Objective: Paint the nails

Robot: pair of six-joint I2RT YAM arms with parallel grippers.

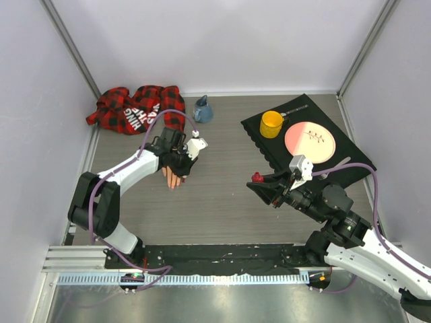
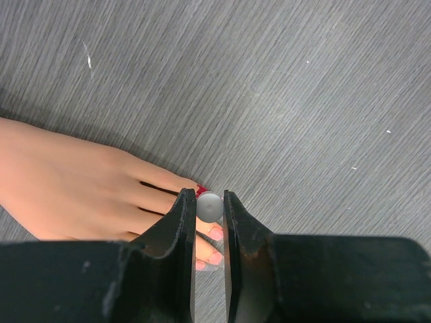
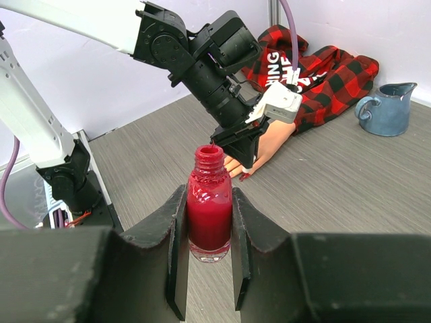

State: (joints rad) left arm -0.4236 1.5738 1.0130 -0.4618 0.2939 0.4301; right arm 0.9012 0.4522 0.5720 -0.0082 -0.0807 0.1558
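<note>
The left tool (image 2: 207,197), clenched on the brush's white cap (image 2: 209,208), hangs directly over the mannequin hand's (image 2: 74,182) nails (image 2: 215,233), one just ahead of its tips already red; it should dab lightly along each pink one, while the right tool (image 3: 209,194) clasps the open polish bottle (image 3: 209,219).

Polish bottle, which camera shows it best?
The right wrist view: the uncapped bottle of red polish stands close up, gripped by the right gripper. The top view shows only a small red speck at that gripper. The left wrist view does not show it.
</note>
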